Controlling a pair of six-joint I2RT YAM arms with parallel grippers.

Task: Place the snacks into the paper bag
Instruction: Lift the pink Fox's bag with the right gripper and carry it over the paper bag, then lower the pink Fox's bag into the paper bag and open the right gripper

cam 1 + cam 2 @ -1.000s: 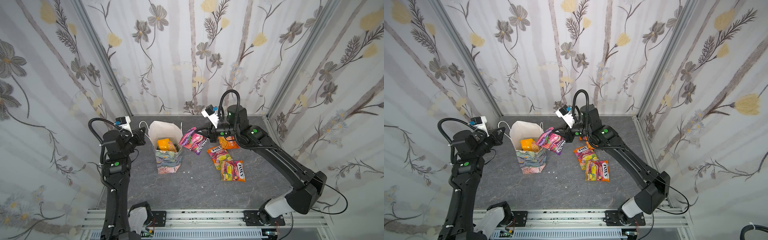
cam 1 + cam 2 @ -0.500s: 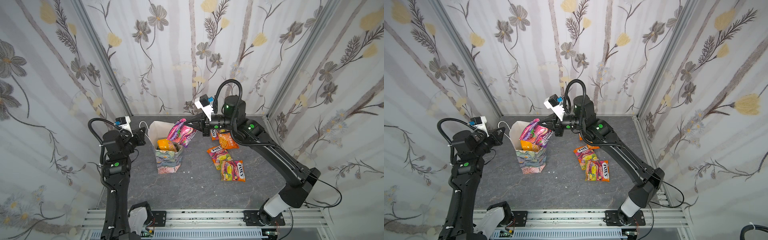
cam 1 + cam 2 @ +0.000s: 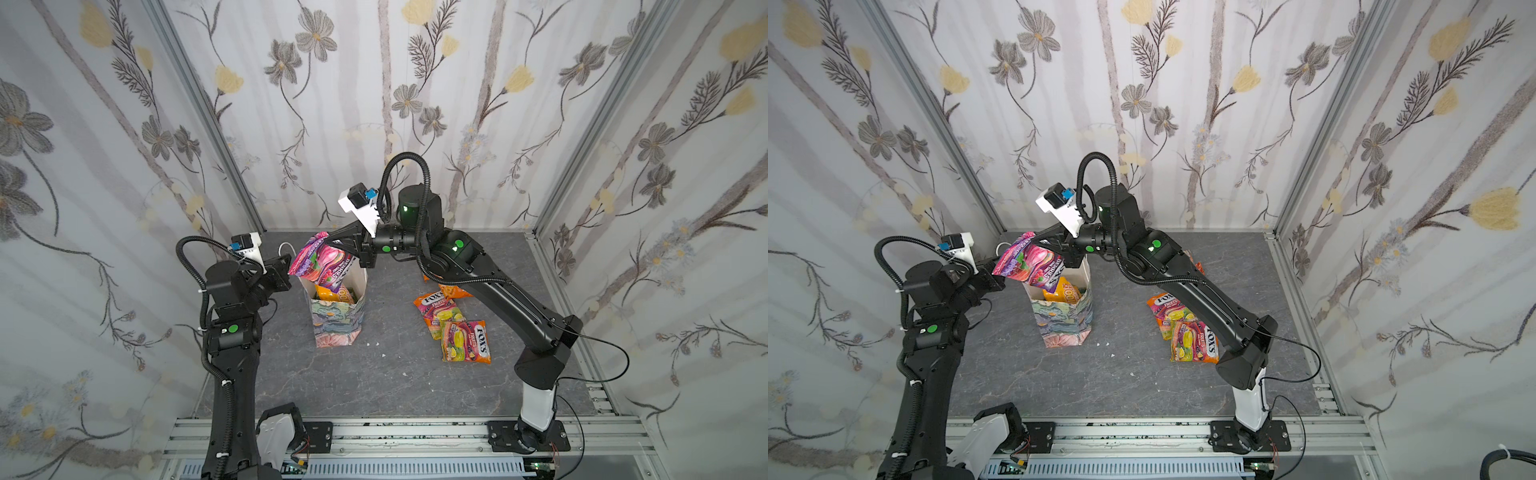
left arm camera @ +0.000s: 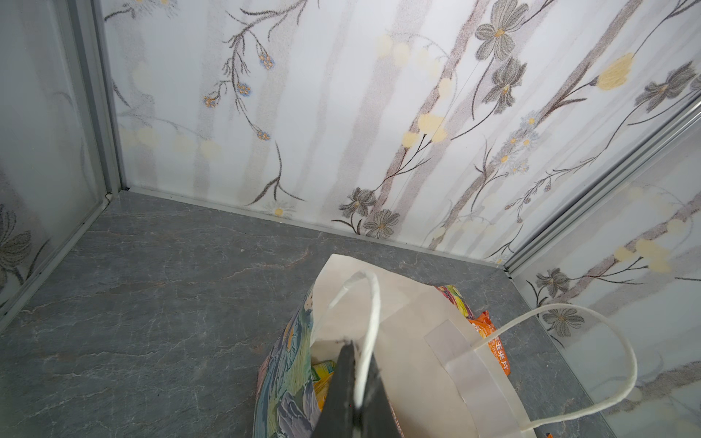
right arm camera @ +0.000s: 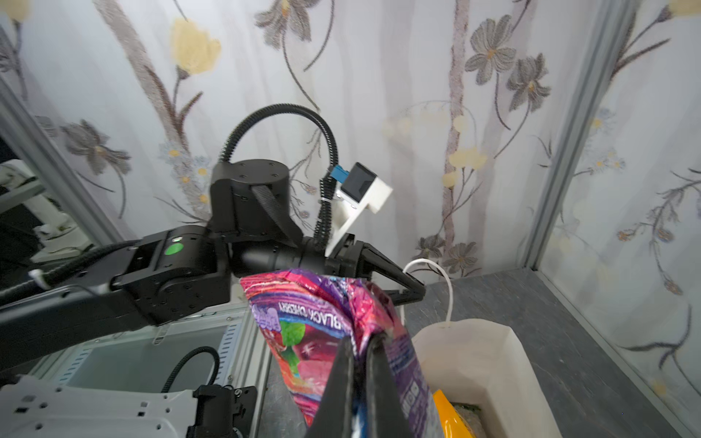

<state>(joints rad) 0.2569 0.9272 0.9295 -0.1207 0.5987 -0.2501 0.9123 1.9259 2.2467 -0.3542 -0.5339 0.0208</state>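
In the right tool (image 5: 359, 343), purple pouch (image 5: 303, 333) above the paper bag (image 3: 338, 326).

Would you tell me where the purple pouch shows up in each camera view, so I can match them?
In a top view: purple pouch left of centre, at the paper bag's mouth.
In a top view: again at the bag's mouth, further left.
Left wrist: not in it.
Right wrist: foreground, pinched in the right hand, bag behind.
Shared landmark: the paper bag.

At least five snacks (image 3: 465, 340), one paper bag (image 3: 338, 328).
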